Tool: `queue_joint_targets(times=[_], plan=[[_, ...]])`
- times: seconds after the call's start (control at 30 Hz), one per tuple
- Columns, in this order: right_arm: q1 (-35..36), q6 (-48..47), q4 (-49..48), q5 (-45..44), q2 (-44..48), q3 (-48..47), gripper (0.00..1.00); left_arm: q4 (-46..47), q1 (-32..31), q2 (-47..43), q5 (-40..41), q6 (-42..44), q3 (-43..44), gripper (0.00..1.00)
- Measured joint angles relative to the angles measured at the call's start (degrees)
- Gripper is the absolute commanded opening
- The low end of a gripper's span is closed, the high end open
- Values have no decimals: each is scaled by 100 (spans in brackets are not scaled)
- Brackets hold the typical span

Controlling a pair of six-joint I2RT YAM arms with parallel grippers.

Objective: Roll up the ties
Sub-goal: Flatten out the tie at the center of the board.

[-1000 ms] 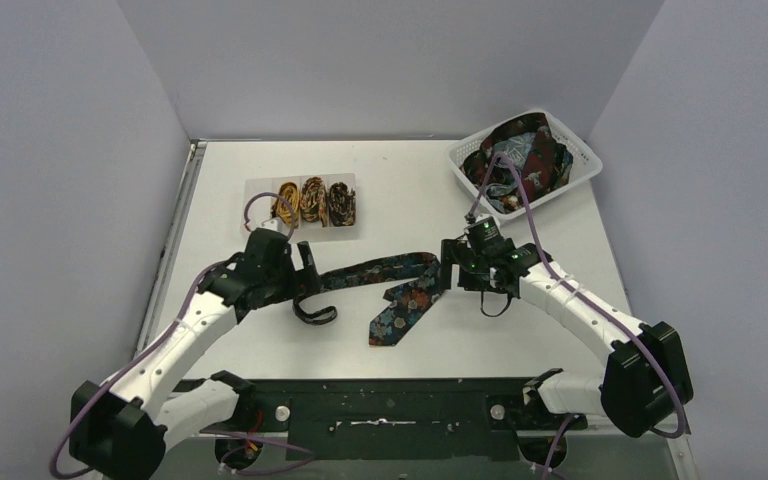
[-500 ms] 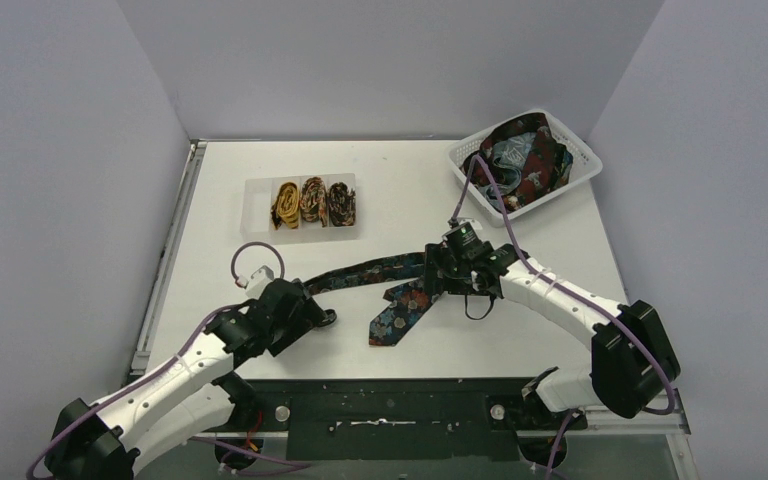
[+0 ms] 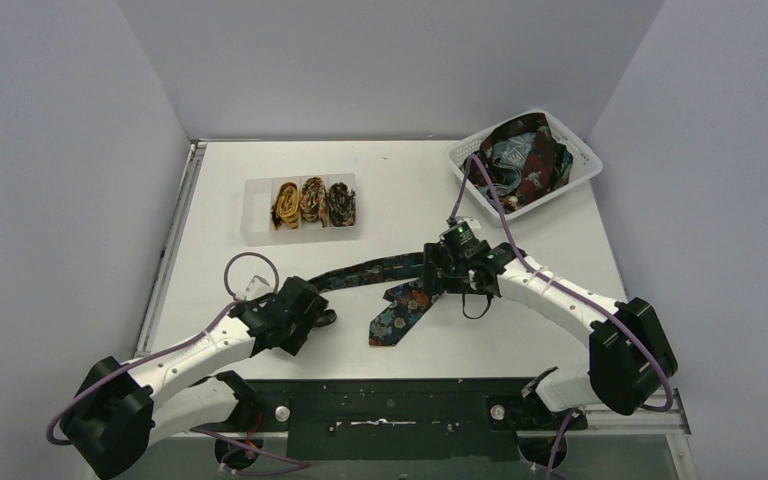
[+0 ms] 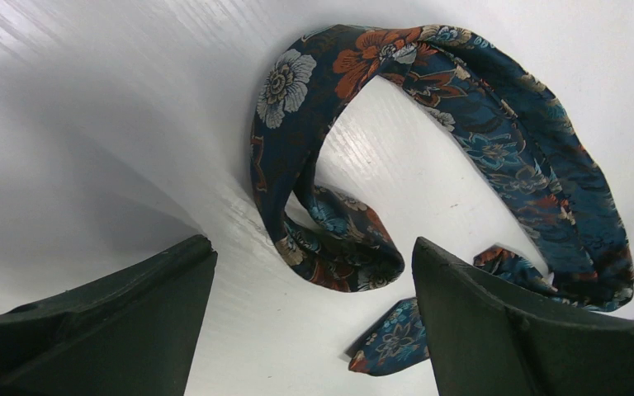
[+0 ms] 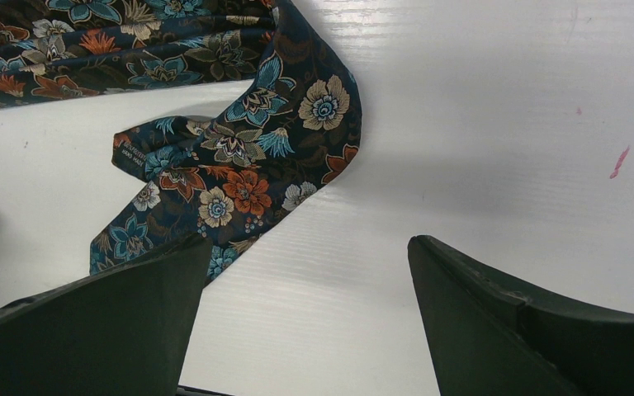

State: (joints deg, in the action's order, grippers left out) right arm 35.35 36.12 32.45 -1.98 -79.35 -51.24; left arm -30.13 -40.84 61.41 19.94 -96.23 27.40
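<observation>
A dark navy floral tie (image 3: 370, 270) lies across the middle of the table, folded back near its wide end (image 3: 392, 322). Its narrow end is curled into a loose loop (image 4: 338, 247). My left gripper (image 3: 320, 318) is low over that loop and open, one finger on each side of the curl (image 4: 312, 246), gripping nothing. My right gripper (image 3: 432, 283) hovers open over the fold; in the right wrist view the tie (image 5: 239, 157) runs under the left finger (image 5: 132, 305), with bare table between the jaws (image 5: 309, 241). Three rolled ties (image 3: 307, 200) sit side by side in a clear tray (image 3: 255, 215).
A white lattice basket (image 3: 460, 160) at the back right holds a heap of several loose ties (image 3: 522, 160). Purple cables loop off both wrists. The arm bases and a black rail run along the near edge.
The left arm has drawn back toward the near edge and come down over the tie's curled narrow end. The right gripper has shifted slightly left over the fold.
</observation>
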Motion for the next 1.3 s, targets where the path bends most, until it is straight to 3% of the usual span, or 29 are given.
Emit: queue_joint_targets(times=[0.27,0.57,0.67,0.83,0.97,1.13,1.3], plan=[[0,-101,72,-24,-15,-22,95,96,2,758,39,-367,393,64],[0,-256,74,-2,-31,-90,96,603,7,1379,52,457,540,9],[0,-293,76,61,-149,-181,96,605,7,1425,42,994,586,0],[4,-214,70,111,-474,-461,97,-24,52,1143,90,1851,671,0],[192,90,129,-175,-730,-723,96,-417,442,-9,-7,2413,568,0],[1137,472,50,-715,-785,-951,79,-485,1342,-1110,-348,3067,343,0],[1897,590,-315,-562,-1032,-1069,73,-533,1604,-846,-704,3512,79,0]])
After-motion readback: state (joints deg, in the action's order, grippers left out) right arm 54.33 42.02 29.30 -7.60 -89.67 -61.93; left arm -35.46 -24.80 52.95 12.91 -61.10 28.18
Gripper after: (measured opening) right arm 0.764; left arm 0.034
